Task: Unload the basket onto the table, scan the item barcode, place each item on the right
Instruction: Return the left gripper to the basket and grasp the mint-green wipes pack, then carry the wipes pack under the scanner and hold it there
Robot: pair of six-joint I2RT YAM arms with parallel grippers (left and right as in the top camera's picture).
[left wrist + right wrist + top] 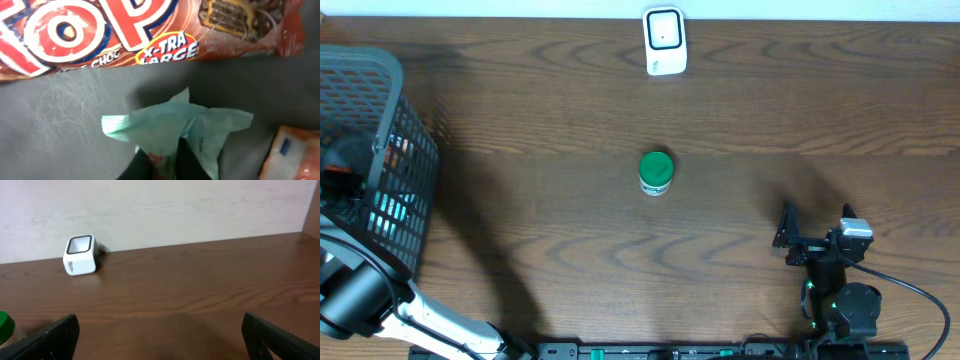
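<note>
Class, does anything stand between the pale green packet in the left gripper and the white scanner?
Yes: the basket wall, since the packet is inside it. Past that, bare table to the scanner; the green-lidded jar sits off that line.

The wooden table (540,130) carries a mesh basket (398,70), a white scanner (665,40) and a green-lidded jar (656,172).

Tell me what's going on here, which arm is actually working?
The left gripper is down inside the black basket at the table's left end, shut on a pale green packet lying beside a red snack pack. The right gripper rests open and empty near the front right. The white scanner stands at the far edge, with a green-lidded jar mid-table.
</note>
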